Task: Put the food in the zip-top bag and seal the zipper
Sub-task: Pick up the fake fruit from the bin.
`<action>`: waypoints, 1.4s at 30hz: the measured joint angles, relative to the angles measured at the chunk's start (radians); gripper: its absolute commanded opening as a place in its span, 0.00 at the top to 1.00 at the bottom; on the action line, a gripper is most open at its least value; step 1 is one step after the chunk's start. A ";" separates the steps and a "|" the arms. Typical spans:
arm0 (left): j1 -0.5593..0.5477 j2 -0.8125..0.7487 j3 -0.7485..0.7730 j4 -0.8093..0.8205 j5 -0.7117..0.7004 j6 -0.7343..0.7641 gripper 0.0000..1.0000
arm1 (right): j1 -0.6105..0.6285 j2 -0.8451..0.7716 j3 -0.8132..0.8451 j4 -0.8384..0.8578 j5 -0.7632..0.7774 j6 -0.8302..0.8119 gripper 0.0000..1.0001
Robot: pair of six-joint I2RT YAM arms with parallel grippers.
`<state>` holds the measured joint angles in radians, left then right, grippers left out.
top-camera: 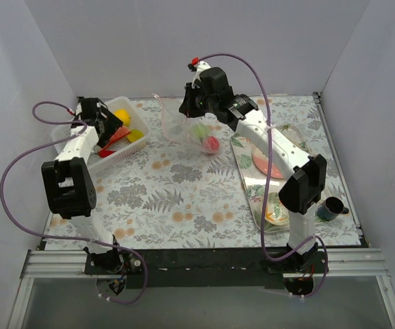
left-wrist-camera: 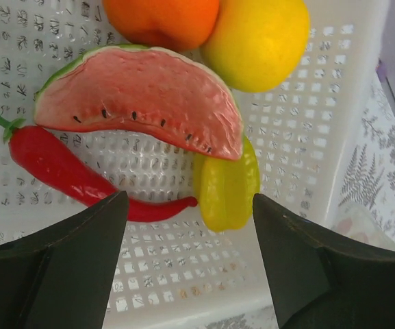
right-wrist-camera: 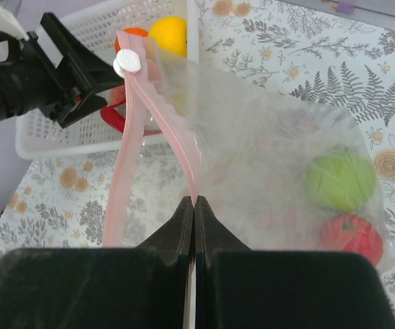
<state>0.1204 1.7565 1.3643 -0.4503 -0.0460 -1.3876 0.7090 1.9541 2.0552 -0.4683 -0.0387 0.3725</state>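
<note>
Your right gripper [right-wrist-camera: 194, 202] is pinched closed on the zipper [right-wrist-camera: 125, 137], whose long axis runs from 6 toward 11 o'clock in its wrist view. The zip-top bag [right-wrist-camera: 272, 151] holds a green apple [right-wrist-camera: 339, 179] and a red apple [right-wrist-camera: 351, 236] above the desk [top-camera: 183, 199]. Your left gripper [left-wrist-camera: 189, 199] hovers wide apart and empty over the watermelon slice [left-wrist-camera: 142, 96] in the white basket [left-wrist-camera: 320, 103].

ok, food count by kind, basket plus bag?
Orange: 1
Lemon: 1
Watermelon slice: 1
Red chili: 1
Yellow-green pepper: 1
Green apple: 1
Red apple: 1
Total: 7
</note>
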 measured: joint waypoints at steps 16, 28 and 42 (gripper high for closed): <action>0.024 0.337 0.301 0.042 -0.222 0.061 0.13 | 0.000 -0.071 -0.227 0.059 -0.046 -0.016 0.99; 0.042 0.407 0.277 0.155 -0.244 0.110 0.10 | 0.000 -0.081 -0.253 0.088 -0.070 -0.025 0.99; 0.042 0.404 0.216 0.279 -0.285 0.149 0.61 | 0.000 -0.082 -0.273 0.101 -0.071 -0.032 0.99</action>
<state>0.1619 2.1601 1.5803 -0.1715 -0.3305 -1.2385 0.7090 1.8721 1.7821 -0.3676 -0.1097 0.3401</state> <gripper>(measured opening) 0.678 0.031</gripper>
